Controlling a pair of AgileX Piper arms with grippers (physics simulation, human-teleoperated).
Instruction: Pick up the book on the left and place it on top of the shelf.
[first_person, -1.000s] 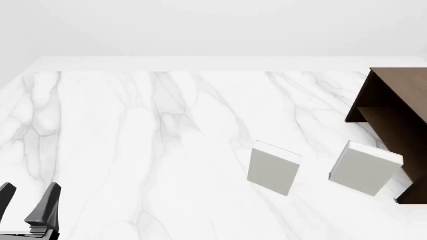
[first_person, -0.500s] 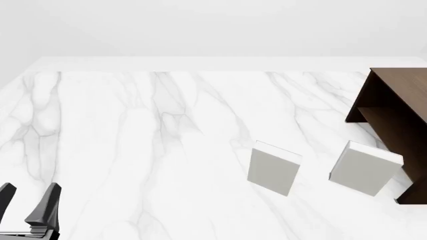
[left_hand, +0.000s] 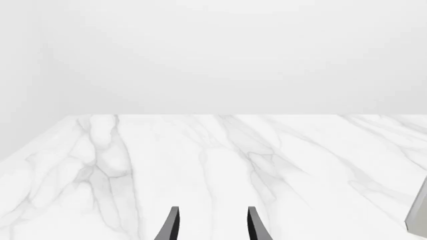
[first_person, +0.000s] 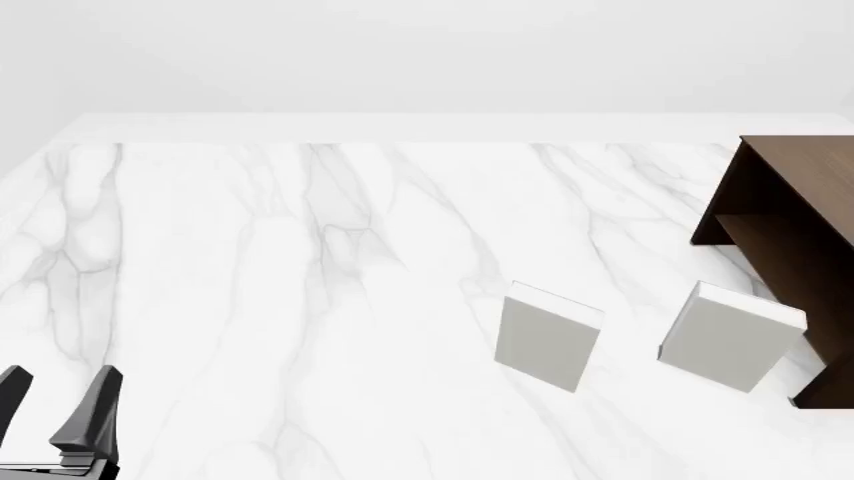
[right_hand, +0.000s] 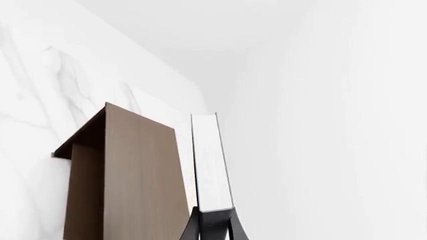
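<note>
Nothing moved; right end effector (right_hand: 212, 224) pinching book (right_hand: 211, 162) (beside shelf (right_hand: 127, 175)); left end effector (first_person: 54, 405) spread.

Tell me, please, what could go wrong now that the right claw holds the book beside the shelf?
1. The right claw grips the book only at one narrow end, so the book might swing or slip during the move.
2. The book appears close beside the shelf; a sideways move could knock its edge against the wood.
3. A white book stands upright right by the shelf, and a low-passing arm could tip it over.
</note>
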